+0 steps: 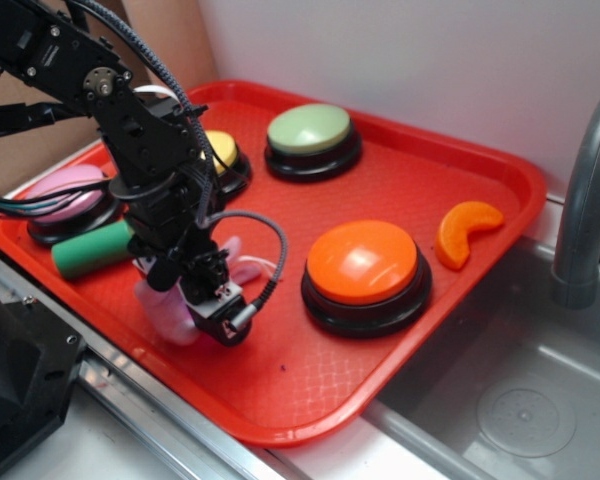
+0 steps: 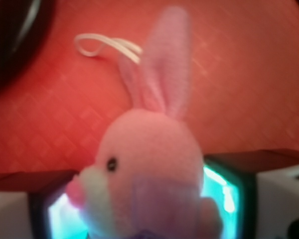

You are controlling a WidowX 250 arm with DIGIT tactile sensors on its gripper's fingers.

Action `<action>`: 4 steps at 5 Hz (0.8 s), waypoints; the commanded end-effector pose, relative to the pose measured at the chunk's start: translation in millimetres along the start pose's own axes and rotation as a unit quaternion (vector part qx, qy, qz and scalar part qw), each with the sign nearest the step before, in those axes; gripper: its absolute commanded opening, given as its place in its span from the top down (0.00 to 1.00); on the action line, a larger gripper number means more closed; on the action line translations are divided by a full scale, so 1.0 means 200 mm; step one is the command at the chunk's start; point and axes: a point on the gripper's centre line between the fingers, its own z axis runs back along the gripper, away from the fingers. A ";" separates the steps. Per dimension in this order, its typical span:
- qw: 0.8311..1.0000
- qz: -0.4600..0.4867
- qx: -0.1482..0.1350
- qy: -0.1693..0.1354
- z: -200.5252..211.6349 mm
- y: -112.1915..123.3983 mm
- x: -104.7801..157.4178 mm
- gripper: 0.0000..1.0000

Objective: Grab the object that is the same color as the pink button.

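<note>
wrist view: pink bunny sits between the open tool pads on the red tray.

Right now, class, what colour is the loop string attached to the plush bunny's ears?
White. The loop string lies on the red tray beside the bunny, clearest in the wrist view.

I can read no text, label, brand, number or sign in either view from my station; the dome tops of the buttons show plain colour with no lettering; the red plastic tray carries only a moulded diamond texture; the wrist view is too blurred to show any print.
</note>
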 end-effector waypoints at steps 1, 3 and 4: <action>1.000 0.021 0.015 -0.019 0.21 0.04 0.07 1.00; 1.000 0.013 -0.002 0.003 0.65 0.13 0.21 1.00; 1.000 -0.007 -0.009 0.005 0.83 0.17 0.23 1.00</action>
